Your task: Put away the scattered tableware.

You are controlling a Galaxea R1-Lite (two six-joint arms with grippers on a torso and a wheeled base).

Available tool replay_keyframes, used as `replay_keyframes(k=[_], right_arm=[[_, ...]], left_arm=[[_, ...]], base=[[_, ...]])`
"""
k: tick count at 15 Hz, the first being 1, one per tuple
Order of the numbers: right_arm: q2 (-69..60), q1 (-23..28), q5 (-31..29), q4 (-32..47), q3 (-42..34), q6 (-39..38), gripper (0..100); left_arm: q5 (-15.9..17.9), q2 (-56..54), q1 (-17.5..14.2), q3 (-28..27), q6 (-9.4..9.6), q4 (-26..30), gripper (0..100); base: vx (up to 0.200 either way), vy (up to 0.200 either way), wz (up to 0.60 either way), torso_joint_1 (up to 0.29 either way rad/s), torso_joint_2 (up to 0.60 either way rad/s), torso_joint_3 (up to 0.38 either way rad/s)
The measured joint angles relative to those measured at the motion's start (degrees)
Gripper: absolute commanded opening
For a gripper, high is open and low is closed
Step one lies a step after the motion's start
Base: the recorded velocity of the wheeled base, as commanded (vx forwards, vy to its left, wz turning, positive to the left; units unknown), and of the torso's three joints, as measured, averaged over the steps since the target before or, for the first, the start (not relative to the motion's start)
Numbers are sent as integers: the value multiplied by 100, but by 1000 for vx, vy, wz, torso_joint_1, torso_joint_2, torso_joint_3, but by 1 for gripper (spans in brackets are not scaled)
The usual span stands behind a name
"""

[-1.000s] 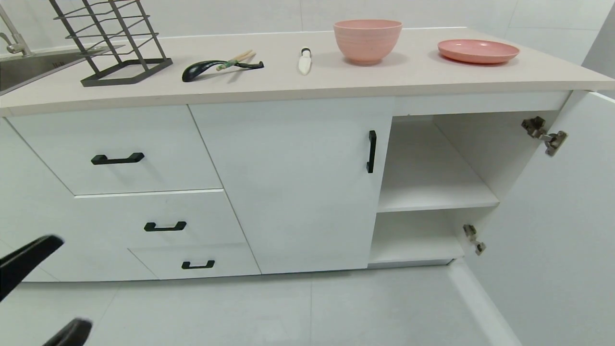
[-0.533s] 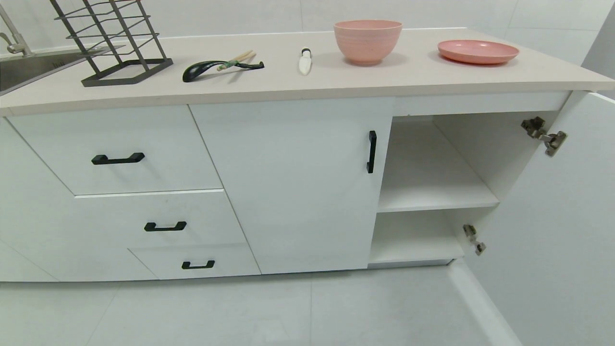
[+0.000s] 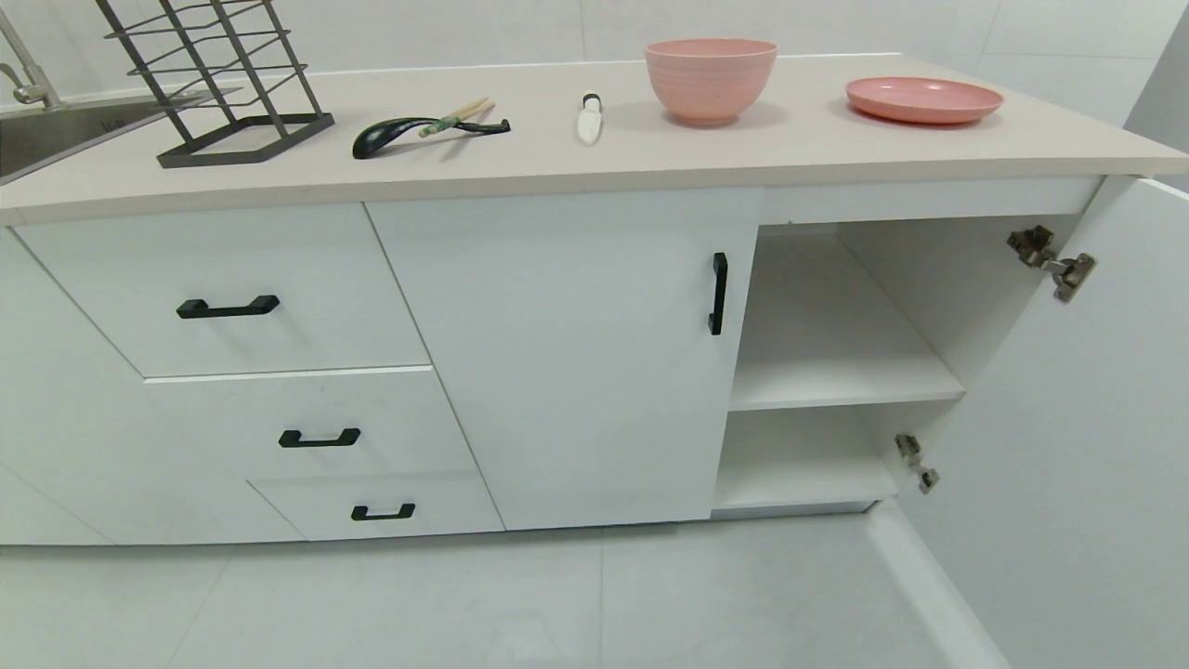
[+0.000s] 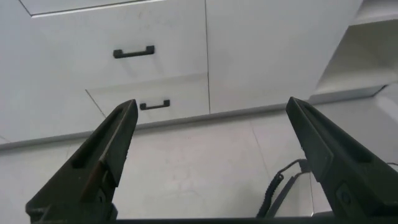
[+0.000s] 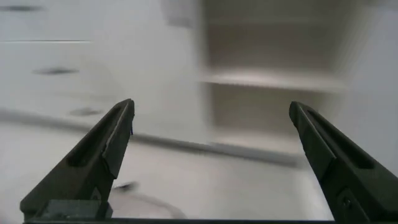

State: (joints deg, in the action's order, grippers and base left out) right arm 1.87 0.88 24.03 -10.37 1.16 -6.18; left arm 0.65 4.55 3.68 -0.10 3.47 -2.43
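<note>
On the beige countertop (image 3: 557,163) a pink bowl (image 3: 712,78) stands at the back, with a pink plate (image 3: 924,98) to its right. A black ladle (image 3: 399,133) lies with wooden chopsticks (image 3: 455,115) across it, and a small white utensil (image 3: 589,118) lies between them and the bowl. My left gripper (image 4: 211,112) hangs open low over the floor, facing the lower drawers (image 4: 134,53). My right gripper (image 5: 211,115) is open too, facing the open cupboard's shelves (image 5: 273,78). Nothing is between either pair of fingers.
A black wire rack (image 3: 218,84) stands at the counter's left beside a steel sink (image 3: 56,130). The right cupboard door (image 3: 1068,418) is swung wide open, showing two bare shelves (image 3: 836,372). The middle door (image 3: 576,353) and three drawers (image 3: 228,302) are closed. Grey tiled floor (image 3: 557,604) lies in front.
The left gripper's black fingers, seen at the head view's lower left edge one second ago, have dropped out of that view. The tableware has not moved.
</note>
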Motion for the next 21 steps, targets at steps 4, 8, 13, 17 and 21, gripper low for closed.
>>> replay_keyframes(k=[4,8,13,17,21], right_arm=[[-118,-39,-2933,861,-83,542,100],[-168,-61,-2434,1017,-108,647,100],[-182,-61,-2430,1030,-116,642,100],[-182,-63,-2425,1037,-116,650,100],[-184,-63,-2421,1040,-116,645,100]], left_arm=[[-96,-358,-330,0,130,233,100],[-124,-455,-363,10,62,240,100],[-127,-468,-366,10,35,240,100],[-165,-468,-363,10,-304,243,100],[-160,-468,-363,10,-290,243,100]], base=[[0,0,0,0,0,0],[0,0,0,0,0,0],[0,0,-240,2,0,0],[0,0,-150,2,2,1],[100,-100,0,5,0,1]])
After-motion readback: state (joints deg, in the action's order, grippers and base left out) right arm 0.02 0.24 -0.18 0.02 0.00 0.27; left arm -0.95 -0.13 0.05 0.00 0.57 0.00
